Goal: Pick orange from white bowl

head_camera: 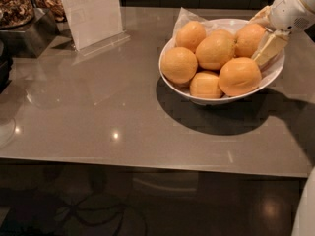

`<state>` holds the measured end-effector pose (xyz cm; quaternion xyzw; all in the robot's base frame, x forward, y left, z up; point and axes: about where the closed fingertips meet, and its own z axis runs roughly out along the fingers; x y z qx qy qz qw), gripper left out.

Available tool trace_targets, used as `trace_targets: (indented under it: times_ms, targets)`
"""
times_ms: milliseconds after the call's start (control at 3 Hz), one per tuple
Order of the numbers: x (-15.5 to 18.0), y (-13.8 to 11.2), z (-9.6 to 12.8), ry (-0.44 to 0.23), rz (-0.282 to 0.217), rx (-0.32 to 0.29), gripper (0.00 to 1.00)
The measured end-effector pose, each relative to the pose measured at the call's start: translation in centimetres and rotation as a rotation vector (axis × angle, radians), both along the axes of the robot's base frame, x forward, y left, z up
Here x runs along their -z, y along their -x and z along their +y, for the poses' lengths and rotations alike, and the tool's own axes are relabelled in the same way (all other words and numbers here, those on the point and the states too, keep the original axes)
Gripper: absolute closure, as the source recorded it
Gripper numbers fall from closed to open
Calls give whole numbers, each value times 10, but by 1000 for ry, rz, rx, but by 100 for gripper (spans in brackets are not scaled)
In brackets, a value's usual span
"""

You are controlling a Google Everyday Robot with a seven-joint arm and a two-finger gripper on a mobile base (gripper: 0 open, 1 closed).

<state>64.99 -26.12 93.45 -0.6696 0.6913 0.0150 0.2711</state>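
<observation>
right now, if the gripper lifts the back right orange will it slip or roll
Round and smooth-looking, the orange could roll or slip from the gripper at the right rim of the white bowl. It leans on neighbours, so lifting may shift them.

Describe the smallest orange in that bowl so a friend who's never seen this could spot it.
On the grey table, find the white bowl at the right, where the robot's gripper reaches in over the right rim. The smallest orange sits low at the bowl's front, between two bigger ones. Unlike its round neighbours, it is smaller and blockier.
</observation>
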Motion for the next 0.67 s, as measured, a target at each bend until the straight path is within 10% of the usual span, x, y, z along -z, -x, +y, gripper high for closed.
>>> trace_targets:
  times_ms: [667]
  targets:
    - [3, 5, -2, -12, 2, 18, 70]
